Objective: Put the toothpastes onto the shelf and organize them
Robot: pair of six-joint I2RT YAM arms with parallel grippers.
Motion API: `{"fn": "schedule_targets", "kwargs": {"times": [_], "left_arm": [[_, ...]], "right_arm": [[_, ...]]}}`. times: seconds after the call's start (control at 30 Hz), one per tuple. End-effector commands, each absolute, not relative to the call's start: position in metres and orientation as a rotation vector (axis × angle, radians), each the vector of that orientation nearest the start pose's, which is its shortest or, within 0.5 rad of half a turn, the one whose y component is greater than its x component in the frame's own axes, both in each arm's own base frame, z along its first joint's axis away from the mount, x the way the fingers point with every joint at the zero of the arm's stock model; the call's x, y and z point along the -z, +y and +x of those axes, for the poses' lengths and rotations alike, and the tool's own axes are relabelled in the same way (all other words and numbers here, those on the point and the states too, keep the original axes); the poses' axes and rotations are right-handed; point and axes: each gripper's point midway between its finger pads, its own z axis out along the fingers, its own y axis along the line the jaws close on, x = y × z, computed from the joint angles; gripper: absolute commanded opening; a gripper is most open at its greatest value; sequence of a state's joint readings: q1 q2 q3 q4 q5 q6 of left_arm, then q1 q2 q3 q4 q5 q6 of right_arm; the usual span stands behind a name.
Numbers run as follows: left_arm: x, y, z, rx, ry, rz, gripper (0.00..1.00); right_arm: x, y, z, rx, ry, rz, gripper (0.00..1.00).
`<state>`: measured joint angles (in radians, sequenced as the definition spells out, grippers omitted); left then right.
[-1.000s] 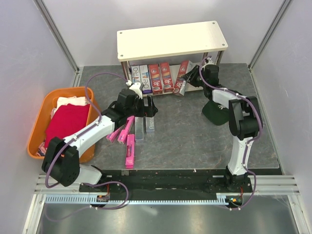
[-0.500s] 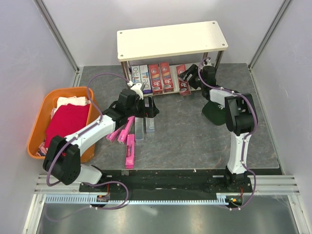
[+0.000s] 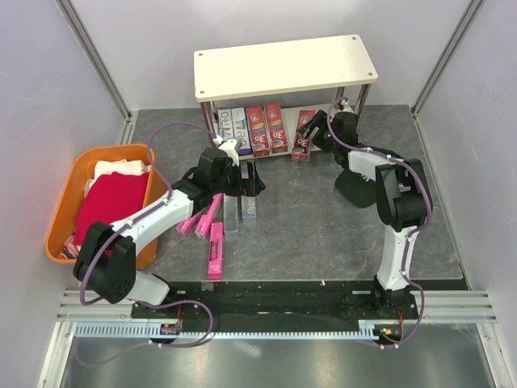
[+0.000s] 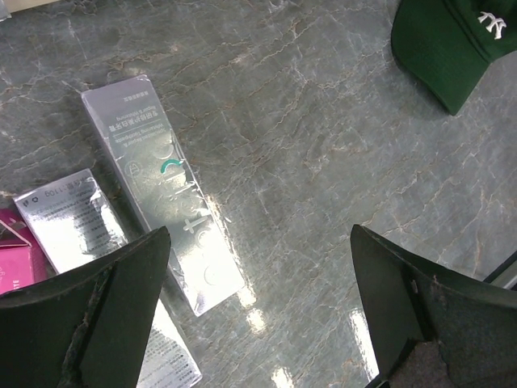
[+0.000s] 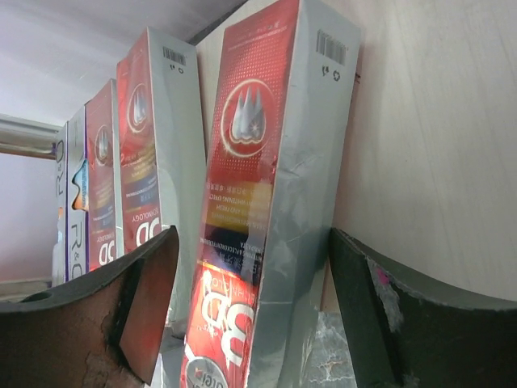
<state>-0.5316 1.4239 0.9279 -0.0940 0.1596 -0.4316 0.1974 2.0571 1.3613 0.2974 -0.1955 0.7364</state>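
The shelf (image 3: 287,65) stands at the back. Its lower board (image 5: 436,121) holds two navy/white toothpaste boxes (image 3: 233,123) and three red "3D" boxes (image 3: 266,128). My right gripper (image 3: 313,129) reaches under the top board. Its jaws stand open on either side of the rightmost red box (image 5: 258,202), which is upright, with a gap on the left side only. My left gripper (image 4: 260,234) is open and empty, well above the table beside two silver boxes (image 4: 161,186). Three pink boxes (image 3: 208,230) lie left of them.
A dark green cap (image 3: 355,186) lies on the table under the right arm and shows in the left wrist view (image 4: 452,40). An orange basket (image 3: 56,222) with a red cloth (image 3: 109,202) sits at the left edge.
The red box in my right gripper went from tilted to upright on the lower board, next to the other red boxes. My left gripper barely moved.
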Motion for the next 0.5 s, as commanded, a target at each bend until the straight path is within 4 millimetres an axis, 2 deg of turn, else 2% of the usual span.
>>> {"fn": "schedule_targets", "kwargs": {"times": [0.0,0.03,0.17,0.27,0.37,0.47], "left_arm": [[-0.150,-0.251,0.333,0.759,2.205,0.183,1.00],[-0.150,-0.251,0.333,0.759,2.205,0.183,1.00],[-0.147,-0.252,0.334,0.760,2.210,0.182,0.99],[-0.147,-0.253,0.334,0.763,2.211,0.181,0.99],[-0.148,-0.252,0.334,0.763,2.209,0.181,0.99],[-0.148,-0.252,0.334,0.764,2.208,0.181,0.99]], "right_arm": [[-0.122,0.141,0.554,-0.662,1.969,0.504,0.81],[-0.122,0.138,0.554,-0.648,1.963,0.513,0.81],[-0.122,0.139,0.557,-0.655,1.942,0.515,0.69],[-0.120,0.146,0.563,-0.678,1.938,0.499,0.59],[-0.127,0.153,0.572,-0.696,1.915,0.487,0.51],[-0.127,0.157,0.580,-0.694,1.907,0.482,0.49]]}}
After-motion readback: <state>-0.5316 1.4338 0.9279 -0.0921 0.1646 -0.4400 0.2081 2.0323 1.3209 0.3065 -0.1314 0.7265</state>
